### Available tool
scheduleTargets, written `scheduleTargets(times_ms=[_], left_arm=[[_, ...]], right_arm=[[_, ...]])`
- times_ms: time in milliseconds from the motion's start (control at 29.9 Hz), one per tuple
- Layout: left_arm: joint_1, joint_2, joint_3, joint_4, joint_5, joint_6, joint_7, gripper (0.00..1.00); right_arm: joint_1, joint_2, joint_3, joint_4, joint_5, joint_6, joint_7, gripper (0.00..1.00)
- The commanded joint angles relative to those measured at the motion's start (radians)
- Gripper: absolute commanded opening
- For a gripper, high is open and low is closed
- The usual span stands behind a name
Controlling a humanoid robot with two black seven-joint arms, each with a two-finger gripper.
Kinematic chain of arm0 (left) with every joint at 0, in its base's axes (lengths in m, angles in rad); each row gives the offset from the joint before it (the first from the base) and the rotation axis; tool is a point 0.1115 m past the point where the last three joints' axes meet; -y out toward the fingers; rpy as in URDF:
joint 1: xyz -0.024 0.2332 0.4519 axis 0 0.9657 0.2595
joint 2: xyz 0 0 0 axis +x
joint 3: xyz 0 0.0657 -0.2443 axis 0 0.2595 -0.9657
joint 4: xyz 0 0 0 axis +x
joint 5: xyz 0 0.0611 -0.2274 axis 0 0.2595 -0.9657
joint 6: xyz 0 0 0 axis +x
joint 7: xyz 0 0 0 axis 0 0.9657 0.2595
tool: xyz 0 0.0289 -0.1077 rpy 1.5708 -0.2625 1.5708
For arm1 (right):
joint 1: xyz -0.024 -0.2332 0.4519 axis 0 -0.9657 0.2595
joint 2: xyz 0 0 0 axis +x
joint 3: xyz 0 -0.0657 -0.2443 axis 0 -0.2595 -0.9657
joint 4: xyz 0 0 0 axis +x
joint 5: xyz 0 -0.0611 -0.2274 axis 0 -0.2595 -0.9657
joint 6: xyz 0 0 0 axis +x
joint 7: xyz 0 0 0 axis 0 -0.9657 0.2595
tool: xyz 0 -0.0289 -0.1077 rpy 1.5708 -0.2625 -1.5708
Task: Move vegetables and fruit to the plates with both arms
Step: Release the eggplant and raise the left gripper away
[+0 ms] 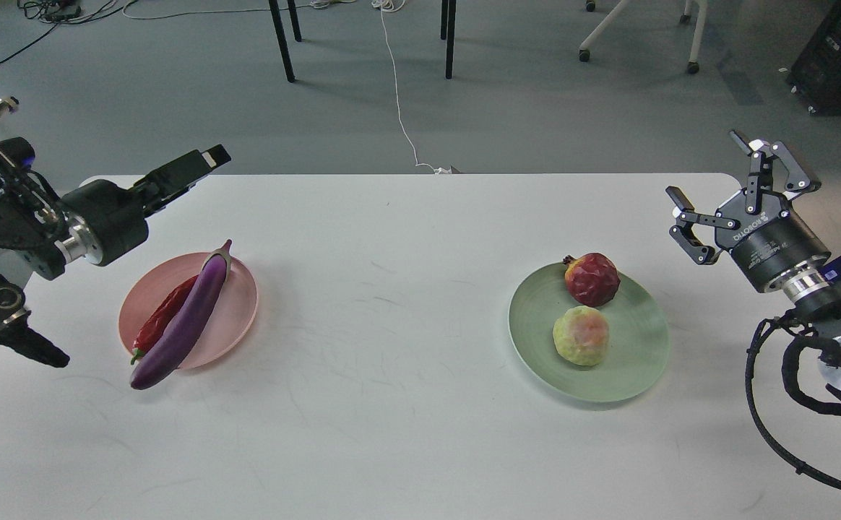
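A: Head view is used for this check. Where are the task's things found?

B: The eggplant (188, 318) and the red chili pepper (162, 318) are laid on the pink plate (240, 303), side by side and touching. The eggplant's lower end is seen past the plate's rim, over the white table (406, 361). The pomegranate (592, 279) and the yellow-green fruit (581, 335) are placed on the green plate (637, 361), close together.

A: How are the grippers held?

B: The right gripper (735, 184) is spread wide, nothing is held, and it is kept above the table's right edge, apart from the green plate. The left gripper (200, 162) is seen from the side near the table's far left corner. Nothing is carried there, but whether its fingers are parted or closed cannot be told.

A: So the task is judged almost finished. What could be spoiled now?

B: The eggplant is the weak point. It is balanced on the rim, so it could be rolled off if the plate is pushed by the left arm. The round fruits could also be rolled if the green plate is knocked by the right arm's hanging cable (767, 404).
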Motion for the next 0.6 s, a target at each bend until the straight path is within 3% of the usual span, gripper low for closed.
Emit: scheduleTargets(times_ms=[0, 33, 200, 367, 568], left_arm=[[0.024, -0.111, -0.053, 0.003, -0.241, 0.065, -0.092, 0.98], [0.058, -0.145, -0.091, 0.003, -0.255, 0.08, -0.106, 0.98], [0.242, -0.326, -0.341, 0.008, -0.261, 0.074, -0.097, 0.98], [0.346, -0.409, -0.463, 0.072, -0.263, -0.083, 0.034, 0.98], [0.369, -0.426, -0.49, 0.109, -0.263, -0.128, 0.048, 0.98]], right_arm=[[0.025, 0.004, -0.002, 0.003, 0.0, -0.037, 0.0, 0.98], [0.028, 0.004, 0.0, 0.006, 0.0, -0.037, 0.0, 0.98], [0.011, 0.067, -0.004, 0.01, -0.009, -0.032, 0.0, 0.98], [-0.003, 0.073, -0.074, -0.002, -0.032, -0.031, 0.0, 0.98], [-0.004, 0.07, -0.097, -0.004, -0.12, -0.031, 0.0, 0.99]])
